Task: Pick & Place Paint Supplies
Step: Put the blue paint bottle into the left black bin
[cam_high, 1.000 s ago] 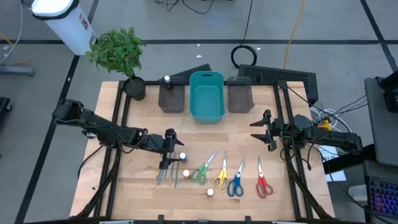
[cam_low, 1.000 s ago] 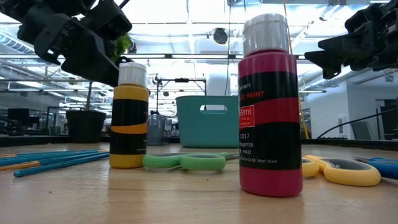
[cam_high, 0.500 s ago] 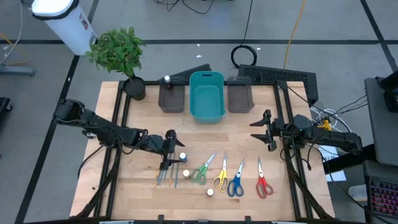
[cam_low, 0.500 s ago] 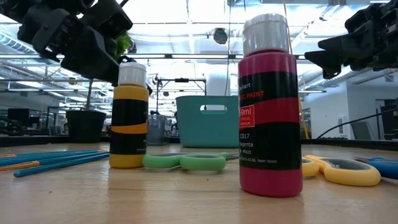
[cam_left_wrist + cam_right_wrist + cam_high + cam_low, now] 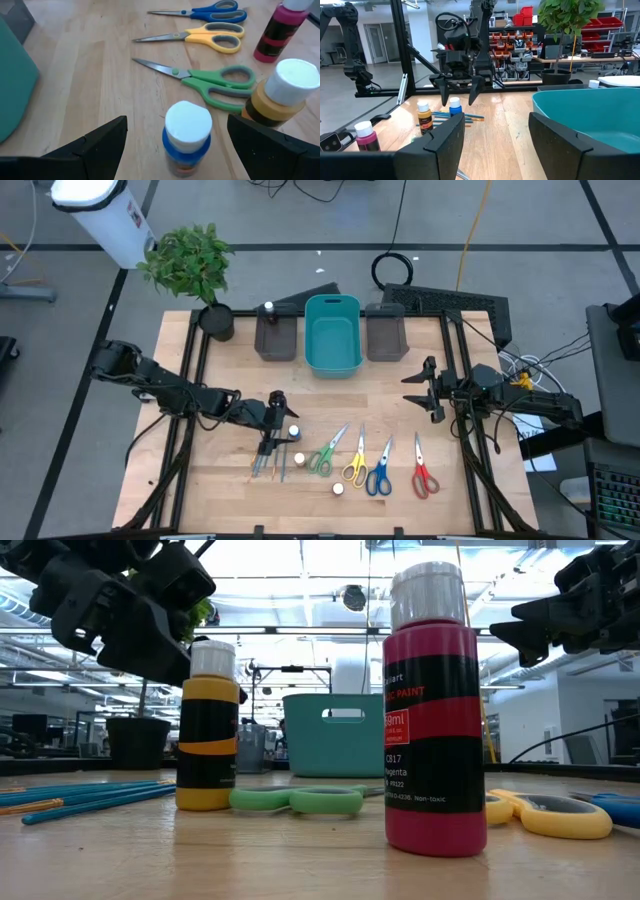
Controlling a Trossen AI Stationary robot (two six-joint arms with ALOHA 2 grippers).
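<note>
Three small paint bottles stand upright near the table's middle: a blue one with a white cap (image 5: pixel 187 132), a yellow one (image 5: pixel 280 95) and a magenta one (image 5: pixel 435 710). Thin brushes (image 5: pixel 268 465) lie beside them. Green (image 5: pixel 325 452), yellow (image 5: pixel 354 460), blue (image 5: pixel 379 470) and red (image 5: pixel 422 472) scissors lie flat in a row. My left gripper (image 5: pixel 280 422) is open, tilted down over the blue bottle, one finger on each side of its cap and apart from it. My right gripper (image 5: pixel 420 388) is open at the right, holding nothing.
A teal bin (image 5: pixel 332 333) stands at the far middle between two dark grey bins (image 5: pixel 276 335) (image 5: pixel 387 332); a white-capped bottle (image 5: pixel 268 308) sits in the left one. A potted plant (image 5: pixel 213 315) stands at the far left corner.
</note>
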